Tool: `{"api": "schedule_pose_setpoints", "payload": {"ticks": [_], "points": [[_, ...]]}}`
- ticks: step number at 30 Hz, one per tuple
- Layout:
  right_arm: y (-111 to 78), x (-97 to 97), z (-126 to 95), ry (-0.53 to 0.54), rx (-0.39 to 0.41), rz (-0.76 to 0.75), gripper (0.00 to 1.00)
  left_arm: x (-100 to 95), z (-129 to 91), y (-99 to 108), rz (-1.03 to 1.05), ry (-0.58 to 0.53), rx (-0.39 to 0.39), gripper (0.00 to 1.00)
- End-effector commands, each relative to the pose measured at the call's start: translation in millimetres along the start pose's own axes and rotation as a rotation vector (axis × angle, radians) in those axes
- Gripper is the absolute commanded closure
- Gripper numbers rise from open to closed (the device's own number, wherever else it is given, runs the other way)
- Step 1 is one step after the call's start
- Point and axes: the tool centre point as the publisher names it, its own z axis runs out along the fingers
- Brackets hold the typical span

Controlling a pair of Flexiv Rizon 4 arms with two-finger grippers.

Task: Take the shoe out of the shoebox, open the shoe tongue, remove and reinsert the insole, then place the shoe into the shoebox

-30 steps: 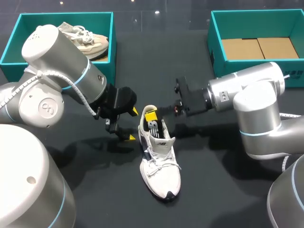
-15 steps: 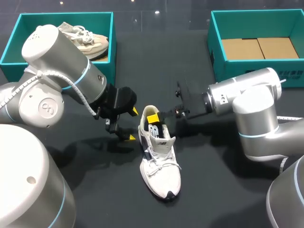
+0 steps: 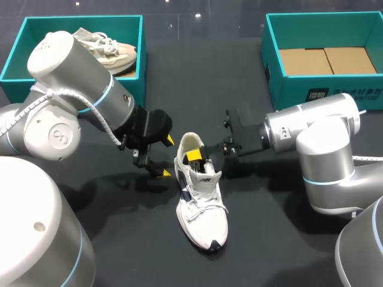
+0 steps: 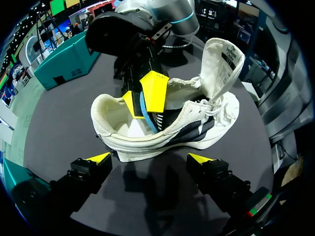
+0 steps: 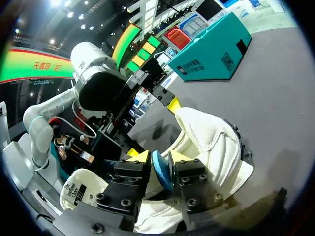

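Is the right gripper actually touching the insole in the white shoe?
Touching. The right wrist view shows the right gripper clamping the blue-edged insole between both fingers, inside the shoe.

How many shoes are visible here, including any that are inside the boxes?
2. The white shoe lies in the middle of the table. The beige shoe sits in the left shoebox, partly hidden by the left arm. The right shoebox shows none.

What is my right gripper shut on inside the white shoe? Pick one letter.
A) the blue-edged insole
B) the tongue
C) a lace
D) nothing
A: in the right wrist view the right gripper clamps the thin blue-edged insole from both sides, just above the opening of the white shoe.
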Motion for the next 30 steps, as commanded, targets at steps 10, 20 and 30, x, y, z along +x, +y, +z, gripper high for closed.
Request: {"api": "schedule_pose_setpoints", "payload": {"ticks": [10,20,30], "points": [[26.3,19.2,-9.1,-0.070,0.081,-0.063,0.21,2.5,-6.6,0.9,0.028,0.003,0.004,0.00],[33.1,29.9,-23.6,-0.140,0.105,-0.079,0.25,1.0,-21.5,8.3,0.035,-0.010,0.000,0.00],[35.7,29.5,-38.3,-0.195,0.115,-0.069,0.27,0.7,-32.7,13.7,0.056,0.003,-0.001,0.00]]}}
